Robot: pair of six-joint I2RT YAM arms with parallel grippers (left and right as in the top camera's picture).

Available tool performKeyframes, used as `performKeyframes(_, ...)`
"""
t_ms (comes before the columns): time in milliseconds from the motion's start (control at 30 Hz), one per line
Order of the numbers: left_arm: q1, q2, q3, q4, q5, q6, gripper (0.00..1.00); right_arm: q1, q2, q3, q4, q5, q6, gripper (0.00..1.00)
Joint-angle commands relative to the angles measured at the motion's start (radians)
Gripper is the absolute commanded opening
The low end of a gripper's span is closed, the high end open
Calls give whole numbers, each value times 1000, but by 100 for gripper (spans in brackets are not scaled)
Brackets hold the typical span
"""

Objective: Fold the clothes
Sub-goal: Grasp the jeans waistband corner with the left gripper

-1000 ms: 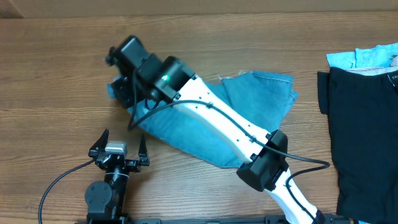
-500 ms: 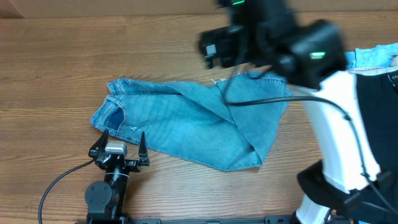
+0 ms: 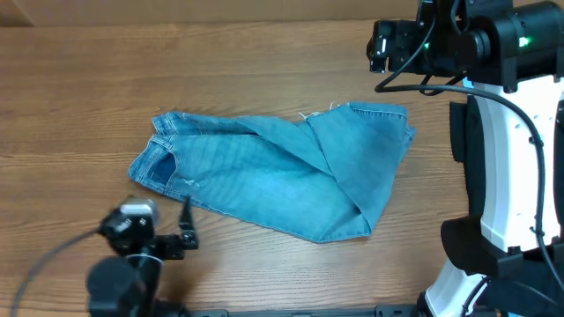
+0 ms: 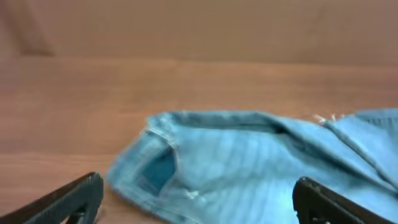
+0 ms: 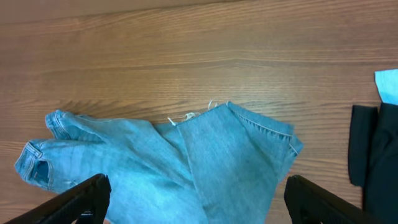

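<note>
The light blue denim jeans [image 3: 273, 180] lie folded over on the wooden table, waistband and pocket at the left [image 3: 154, 163], frayed hem near the top middle. My left gripper [image 3: 160, 218] sits just in front of the waistband end, open and empty; its wrist view shows the jeans [image 4: 249, 162] between its wide-apart fingers [image 4: 68, 199]. My right gripper [image 3: 384, 46] hangs high above the table's far right, open and holding nothing. From there the jeans [image 5: 186, 168] appear far below, with the right gripper [image 5: 199, 202] spread wide over them.
A black garment [image 3: 515, 176] lies at the right edge of the table, with a pale blue cloth [image 3: 529, 79] behind it. Both also show at the right of the right wrist view, the black garment [image 5: 373, 149] and the pale blue cloth [image 5: 388, 84].
My right gripper let go of the jeans' waistband end at the left, opened, and swung up and away to the far right. The left gripper has shifted slightly left.
</note>
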State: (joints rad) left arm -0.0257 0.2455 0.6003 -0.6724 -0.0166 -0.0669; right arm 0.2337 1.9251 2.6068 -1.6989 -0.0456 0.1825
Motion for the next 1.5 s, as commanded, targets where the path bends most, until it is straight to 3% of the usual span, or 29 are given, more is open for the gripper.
performKeyframes(0, -1, 367, 442, -273, -98, 35, 100, 0, -4, 4, 5, 1, -9, 94)
performKeyframes(167, -1, 1027, 1026, -779, -95, 63, 100, 0, -4, -11, 5, 0, -9, 90)
performKeyframes(200, 2, 1130, 1083, -806, -65, 37, 100, 2, -4, -30, 5, -8, -32, 88)
performKeyframes(333, 85, 1319, 1112, -805, 64, -54, 96, 3, 19, -106, 32, -267, -343, 82)
performKeyframes(400, 191, 1321, 1112, -774, 149, -73, 94, 10, 52, -148, 103, -361, -420, 77)
performKeyframes(533, 347, 1304, 1094, -758, 252, -102, 98, 102, 174, -151, 196, -383, -558, 76)
performKeyframes(600, 360, 1304, 1047, -732, 250, -104, 93, 141, 228, -151, 246, -381, -580, 76)
performKeyframes(733, 383, 1304, 806, -512, 243, -194, 83, 198, 345, -151, 299, -375, -578, 72)
performKeyframes(800, 405, 1304, 709, -408, 217, -198, 96, 198, 355, -151, 267, -375, -576, 72)
performKeyframes(967, 419, 1331, 494, -195, 145, -172, 99, 196, 355, -151, 216, -356, -575, 72)
performKeyframes(1167, 419, 1466, 459, -104, 149, -173, 97, 196, 355, -151, 193, -356, -576, 72)
performKeyframes(1233, 418, 1518, 459, -86, 171, -173, 89, 196, 355, -151, 193, -356, -576, 72)
performKeyframes(1300, 418, 1552, 459, -66, 196, -173, 73, 196, 355, -151, 193, -356, -576, 72)
performKeyframes(1333, 418, 1561, 459, -60, 211, -173, 55, 196, 355, -151, 193, -356, -576, 72)
performKeyframes(1400, 418, 1558, 461, -56, 237, -173, 4, 196, 355, -151, 193, -348, -575, 67)
performKeyframes(1467, 418, 1537, 476, -72, 265, -149, 4, 196, 355, -151, 193, -322, -571, 63)
